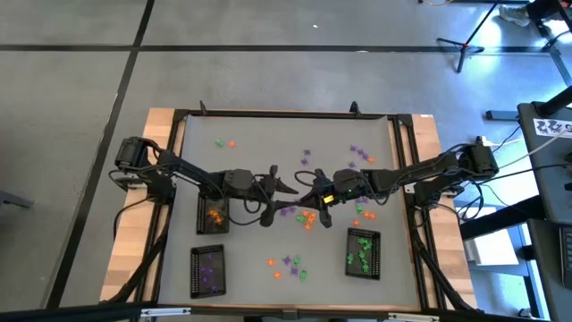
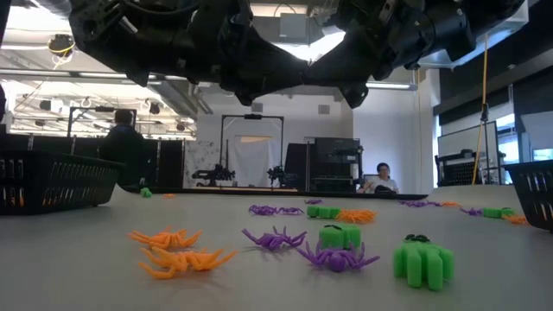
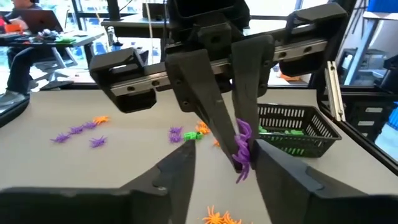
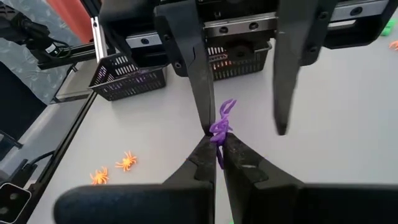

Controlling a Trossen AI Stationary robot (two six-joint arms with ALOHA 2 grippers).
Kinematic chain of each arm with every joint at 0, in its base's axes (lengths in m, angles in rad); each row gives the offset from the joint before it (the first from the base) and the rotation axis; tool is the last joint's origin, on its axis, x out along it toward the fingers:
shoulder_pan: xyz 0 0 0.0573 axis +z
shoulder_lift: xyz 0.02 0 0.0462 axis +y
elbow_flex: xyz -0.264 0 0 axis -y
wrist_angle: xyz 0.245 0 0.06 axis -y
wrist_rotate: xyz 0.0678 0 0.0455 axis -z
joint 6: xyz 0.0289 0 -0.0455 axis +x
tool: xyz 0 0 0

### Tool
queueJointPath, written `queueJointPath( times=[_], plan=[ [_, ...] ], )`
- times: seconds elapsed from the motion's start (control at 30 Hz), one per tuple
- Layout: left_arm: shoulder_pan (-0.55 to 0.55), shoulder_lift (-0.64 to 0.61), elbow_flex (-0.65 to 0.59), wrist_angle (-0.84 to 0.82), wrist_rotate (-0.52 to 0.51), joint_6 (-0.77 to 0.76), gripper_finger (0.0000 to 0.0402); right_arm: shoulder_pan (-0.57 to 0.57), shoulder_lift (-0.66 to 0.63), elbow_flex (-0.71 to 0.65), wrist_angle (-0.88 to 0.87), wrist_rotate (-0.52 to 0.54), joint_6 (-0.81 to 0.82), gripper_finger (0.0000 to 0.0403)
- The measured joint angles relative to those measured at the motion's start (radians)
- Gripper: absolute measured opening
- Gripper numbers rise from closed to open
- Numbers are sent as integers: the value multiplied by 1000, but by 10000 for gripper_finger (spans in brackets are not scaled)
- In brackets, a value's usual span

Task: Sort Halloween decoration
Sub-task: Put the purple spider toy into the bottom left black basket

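Above the table's middle my two grippers meet tip to tip. My right gripper (image 4: pixel 216 142) (image 1: pixel 308 188) is shut on a small purple spider trinket (image 4: pixel 222 121) (image 3: pixel 244 140), held up in the air. My left gripper (image 3: pixel 225 152) (image 1: pixel 284 185) faces it, open, with one finger on either side of the spider. More decorations in orange, purple and green lie loose on the table below (image 1: pixel 304 215), near the front (image 1: pixel 286 266) and at the back (image 1: pixel 223 141). My right gripper pinches the purple spider's lower part (image 4: pixel 217 138) between its two fingertips. The fingers come from the table's right, slanting a little downward. The spider sticks out beyond the tips, lifted clear of the table. My left gripper has one finger (image 4: pixel 202 115) close beside the spider; whether it touches I cannot tell.
Three black mesh trays stand on the table: one with orange pieces (image 1: pixel 213 215) at the left, one with purple pieces (image 1: pixel 207 268) at the near left, one with green pieces (image 1: pixel 363 252) at the near right. A black frame (image 1: pixel 286 114) rims the table. People sit in the room beyond (image 2: pixel 380 179).
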Motion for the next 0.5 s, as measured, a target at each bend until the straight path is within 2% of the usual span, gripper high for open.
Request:
queueJointPath(
  times=[0.37,0.5],
  plan=[
    [-14,0,0,-1,-7,57,15,0,0,0,-1,19,-1,17],
    [-17,0,0,-1,-34,58,5,0,0,0,-1,20,-18,57]
  ],
)
